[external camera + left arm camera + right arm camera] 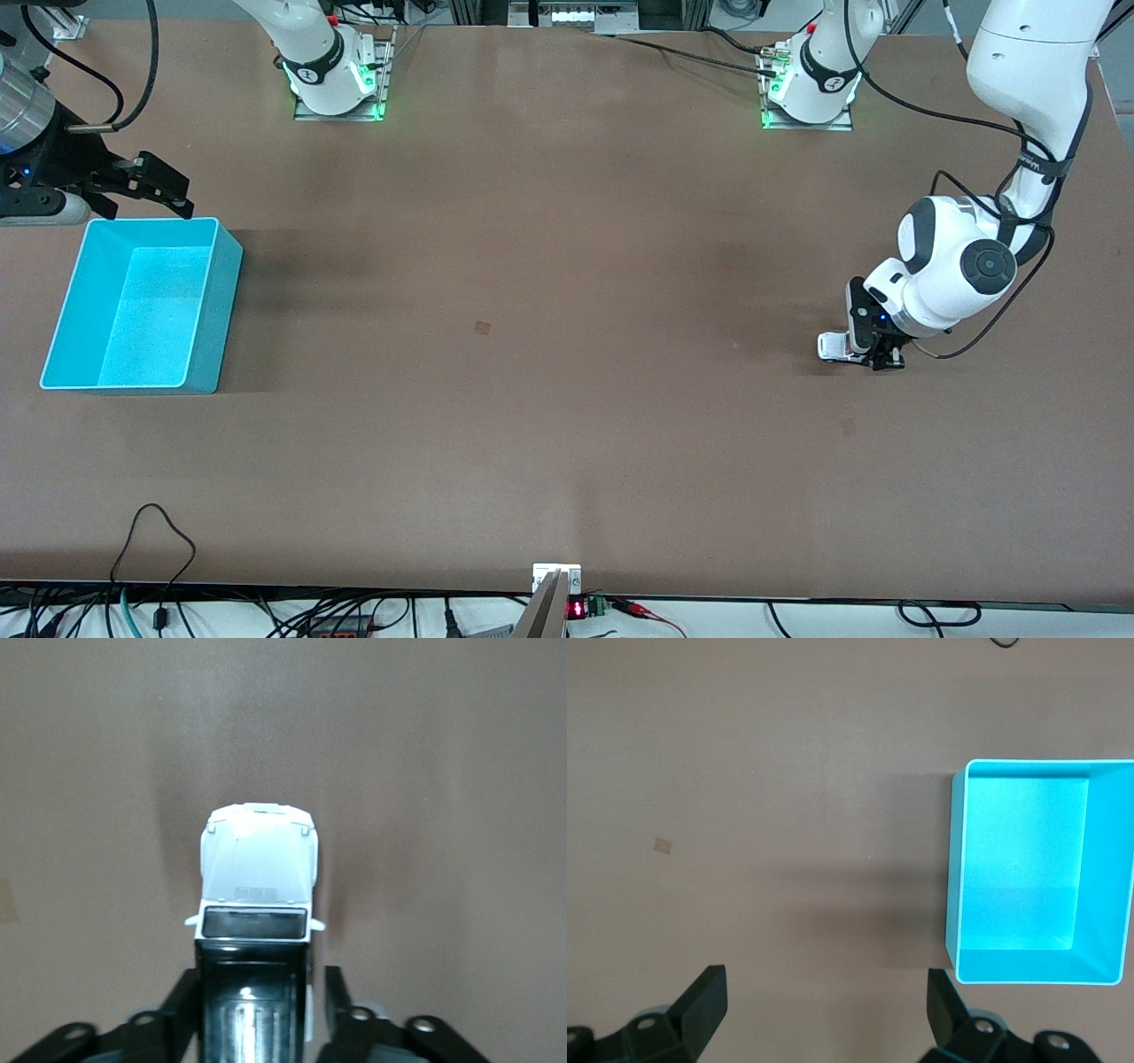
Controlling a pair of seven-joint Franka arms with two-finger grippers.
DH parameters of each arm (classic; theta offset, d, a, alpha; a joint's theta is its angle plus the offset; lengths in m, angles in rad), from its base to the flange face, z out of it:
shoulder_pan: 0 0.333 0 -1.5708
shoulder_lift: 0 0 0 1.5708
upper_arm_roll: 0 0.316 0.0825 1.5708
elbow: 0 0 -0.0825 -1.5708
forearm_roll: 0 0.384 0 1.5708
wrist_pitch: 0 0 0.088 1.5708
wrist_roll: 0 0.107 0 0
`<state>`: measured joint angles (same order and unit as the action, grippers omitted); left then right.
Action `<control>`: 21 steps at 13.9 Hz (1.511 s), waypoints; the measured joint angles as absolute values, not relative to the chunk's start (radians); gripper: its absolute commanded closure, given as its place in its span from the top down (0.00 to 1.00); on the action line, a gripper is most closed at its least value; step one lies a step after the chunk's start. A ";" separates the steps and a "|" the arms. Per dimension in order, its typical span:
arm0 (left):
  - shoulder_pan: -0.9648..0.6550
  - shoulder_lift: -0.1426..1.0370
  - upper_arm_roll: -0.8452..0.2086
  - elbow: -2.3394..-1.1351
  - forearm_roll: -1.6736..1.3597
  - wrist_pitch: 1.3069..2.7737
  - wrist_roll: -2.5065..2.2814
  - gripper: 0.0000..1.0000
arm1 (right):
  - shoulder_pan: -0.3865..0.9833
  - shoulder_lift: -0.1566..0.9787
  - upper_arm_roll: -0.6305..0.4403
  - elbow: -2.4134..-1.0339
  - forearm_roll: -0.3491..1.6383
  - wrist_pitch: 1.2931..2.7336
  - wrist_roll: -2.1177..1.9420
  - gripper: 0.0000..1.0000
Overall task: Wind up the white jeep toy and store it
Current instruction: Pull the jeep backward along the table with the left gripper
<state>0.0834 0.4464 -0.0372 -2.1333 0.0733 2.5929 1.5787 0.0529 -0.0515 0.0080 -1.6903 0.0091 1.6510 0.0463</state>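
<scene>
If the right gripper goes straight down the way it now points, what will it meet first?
Probably the bare table. The right gripper hangs open, pointing down beside the turquoise bin, toward the bin's edge farther from the front camera. Depth is unclear, so it might clip that rim.

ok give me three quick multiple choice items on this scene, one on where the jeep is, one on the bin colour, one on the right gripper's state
1. Where is the white jeep toy?
A. in the bin
B. on the table at the left arm's end, between the left gripper's fingers
C. under the right gripper

2. What colour is the bin?
A. turquoise
B. red
C. black

3. How is the right gripper?
A. shut on the jeep
B. shut on the bin's rim
C. open, holding nothing

Answers:
1 B: the left gripper has its fingers on both sides of the jeep's black roof.
2 A: both views show it turquoise.
3 C: its fingers stand wide apart beside the bin.
</scene>
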 measured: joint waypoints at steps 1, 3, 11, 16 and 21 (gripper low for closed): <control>0.083 0.446 -0.037 -2.132 0.073 2.591 1.577 0.24 | 0.053 -0.052 0.008 -1.690 0.009 1.651 0.046 1.00; 0.084 0.446 -0.037 -2.131 0.073 2.586 1.567 0.19 | 0.053 -0.052 0.008 -1.690 0.009 1.651 0.046 1.00; 0.087 0.448 -0.032 -2.127 0.073 2.578 1.560 0.18 | 0.053 -0.052 0.008 -1.690 0.009 1.651 0.024 1.00; 0.197 0.461 -0.025 -2.102 0.073 2.559 1.698 0.18 | 0.053 -0.051 0.008 -1.690 0.009 1.651 0.024 1.00; 0.343 0.507 -0.025 -2.026 0.073 2.548 1.925 0.18 | 0.053 -0.051 0.008 -1.690 0.009 1.651 0.024 1.00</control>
<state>0.3433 0.5074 -0.0253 -2.0259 0.0733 2.5478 1.9254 0.0526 -0.0515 0.0080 -1.6903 0.0091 1.6505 0.0237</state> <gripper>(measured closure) 0.493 0.000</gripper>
